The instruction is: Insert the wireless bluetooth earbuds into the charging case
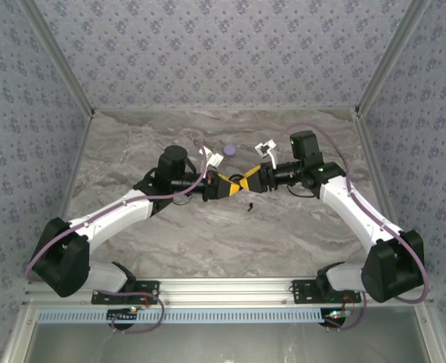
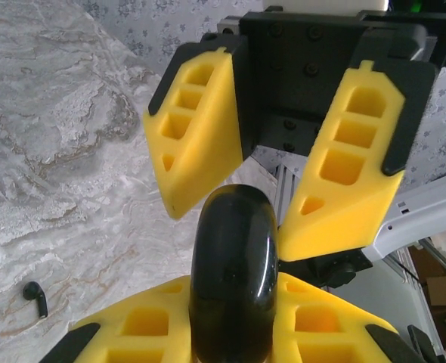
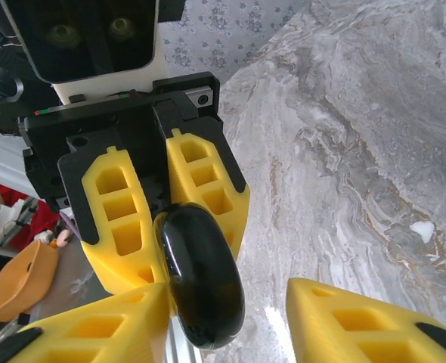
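Note:
My left gripper is shut on the charging case, a glossy black oval pod held on edge between its yellow fingers above the table's middle. Facing it, my right gripper stands open around the case's free end. One of its fingers rests against the case and the other finger stands well apart. In the top view the two grippers meet tip to tip, left gripper and right gripper. One black earbud lies loose on the marble just in front of them, also in the left wrist view as the earbud.
A lavender round disc lies behind the grippers, with the grippers' white camera mounts to its left and right. Patterned walls close in the marble table on three sides, and a metal rail runs along the near edge.

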You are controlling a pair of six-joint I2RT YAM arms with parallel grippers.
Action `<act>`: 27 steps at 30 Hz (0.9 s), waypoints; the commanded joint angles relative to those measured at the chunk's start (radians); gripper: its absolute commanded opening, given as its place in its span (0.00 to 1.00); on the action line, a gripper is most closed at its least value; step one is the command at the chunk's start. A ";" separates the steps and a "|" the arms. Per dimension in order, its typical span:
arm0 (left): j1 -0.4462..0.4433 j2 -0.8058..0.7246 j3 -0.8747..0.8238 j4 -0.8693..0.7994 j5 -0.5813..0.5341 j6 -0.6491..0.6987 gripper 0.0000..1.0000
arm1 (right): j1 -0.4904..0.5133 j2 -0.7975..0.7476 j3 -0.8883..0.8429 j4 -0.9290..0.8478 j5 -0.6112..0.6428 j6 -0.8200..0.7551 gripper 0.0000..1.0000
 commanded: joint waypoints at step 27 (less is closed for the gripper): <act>0.019 -0.148 -0.076 0.118 -0.116 -0.088 0.61 | -0.005 -0.056 0.007 0.117 -0.015 0.131 0.16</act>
